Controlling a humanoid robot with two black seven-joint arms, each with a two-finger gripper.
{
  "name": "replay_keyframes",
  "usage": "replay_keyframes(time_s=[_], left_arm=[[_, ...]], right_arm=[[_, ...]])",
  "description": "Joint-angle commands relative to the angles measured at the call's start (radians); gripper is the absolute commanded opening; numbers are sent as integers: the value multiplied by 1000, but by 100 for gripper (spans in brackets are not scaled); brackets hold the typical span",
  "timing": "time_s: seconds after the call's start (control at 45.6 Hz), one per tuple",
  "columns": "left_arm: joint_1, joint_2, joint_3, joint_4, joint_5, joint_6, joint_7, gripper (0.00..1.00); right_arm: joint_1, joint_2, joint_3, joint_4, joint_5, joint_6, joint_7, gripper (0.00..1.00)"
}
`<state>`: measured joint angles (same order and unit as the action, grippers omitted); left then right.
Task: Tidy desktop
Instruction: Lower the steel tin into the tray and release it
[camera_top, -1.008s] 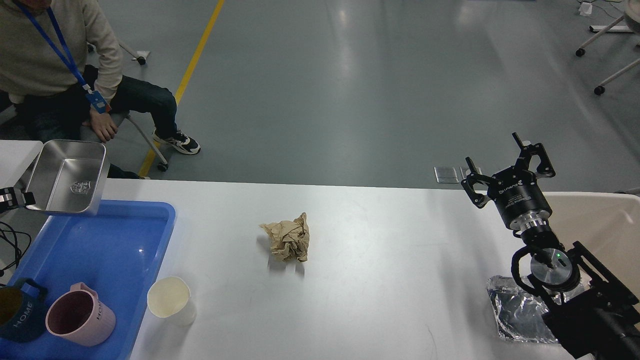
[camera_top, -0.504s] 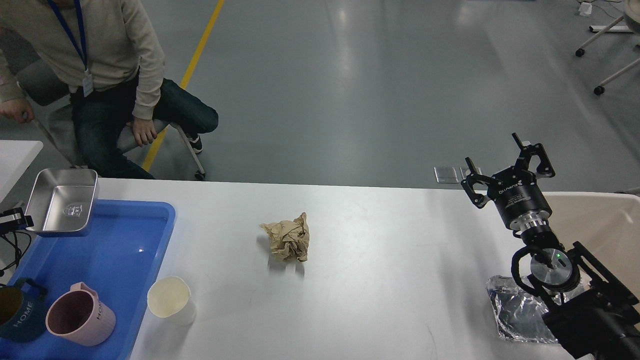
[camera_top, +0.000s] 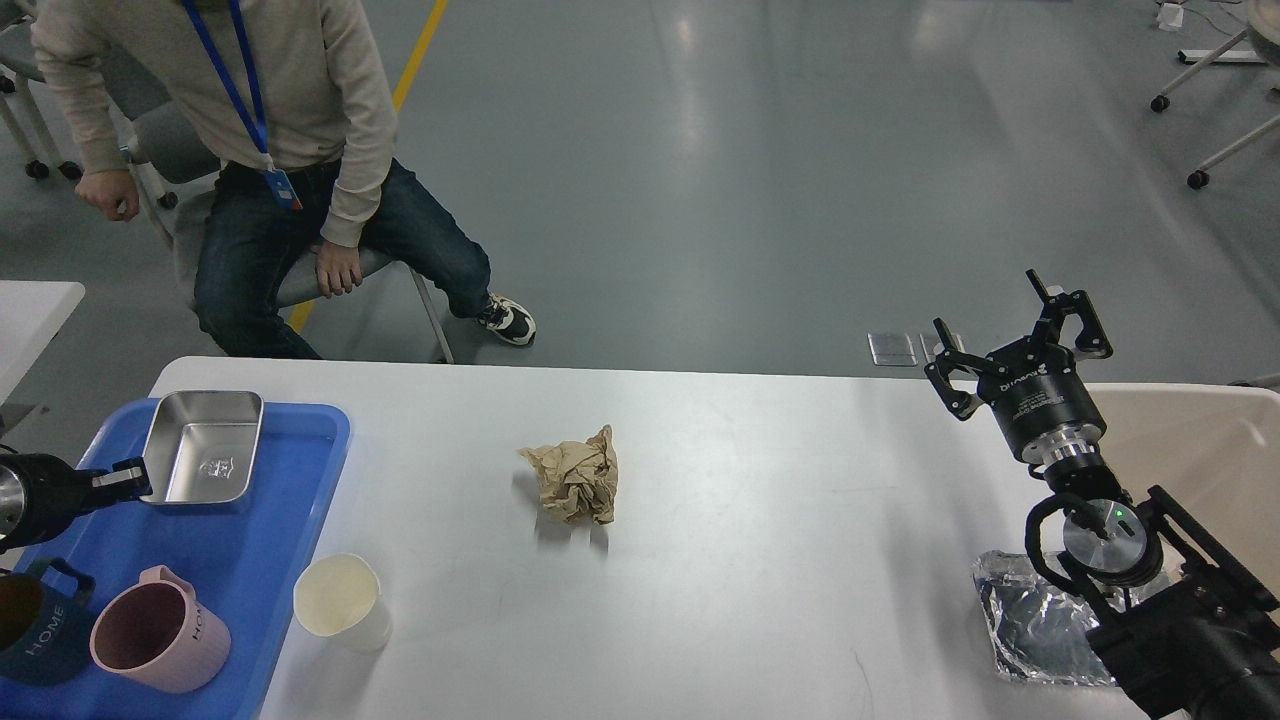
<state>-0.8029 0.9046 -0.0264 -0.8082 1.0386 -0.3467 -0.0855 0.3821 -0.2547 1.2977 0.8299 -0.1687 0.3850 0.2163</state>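
Observation:
The white desktop (camera_top: 780, 520) carries a crumpled brown paper ball (camera_top: 575, 480) at its middle, a cream paper cup (camera_top: 340, 600) at the front left, and a piece of crumpled foil (camera_top: 1035, 625) at the front right. A steel tray (camera_top: 203, 458) hangs over the far part of the blue tray (camera_top: 270, 520). My left gripper (camera_top: 128, 478) is shut on the steel tray's near-left rim. My right gripper (camera_top: 1010, 325) is open and empty, held above the desktop's far right edge.
A pink mug (camera_top: 160, 640) and a dark blue mug (camera_top: 30, 625) stand in the blue tray's near end. A cream bin (camera_top: 1200, 450) sits at the right, behind my right arm. A person (camera_top: 290, 150) sits on a chair beyond the far left edge.
My left gripper has brought the steel tray down, from above the blue tray's far left corner towards the blue tray. The person has shifted right. My right arm barely moved.

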Motion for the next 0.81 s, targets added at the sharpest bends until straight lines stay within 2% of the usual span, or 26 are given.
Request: replay_keyframes(time_s=[0.0,0.11,0.197,0.307,0.416,0.57,0.635,0.789], left_arm=[[7,-16,0,9,0,0,-8,5],[22,-15,0,9,1,-2,-8,10],[22,-15,0,9,1,-2,-10,31],[22,-15,-1,9,1,-2,-10,53],[22,-15,-9,9,1,2,-8,68],[5,-15,-27,9,-5,20,-6,82],[-1,-15,-64,9,-26,31,-2,95],[-24,-7,-197,9,-150,17,-10,96]], right_arm=[[0,0,0,-2,0,0,0,100],[0,0,0,-2,0,0,0,100],[0,0,0,-2,0,0,0,100],[3,0,0,-2,0,0,0,100],[3,0,0,-2,0,0,0,100],[3,0,0,-2,0,0,0,100],[3,0,0,-2,0,0,0,100],[4,0,0,-2,0,0,0,100]])
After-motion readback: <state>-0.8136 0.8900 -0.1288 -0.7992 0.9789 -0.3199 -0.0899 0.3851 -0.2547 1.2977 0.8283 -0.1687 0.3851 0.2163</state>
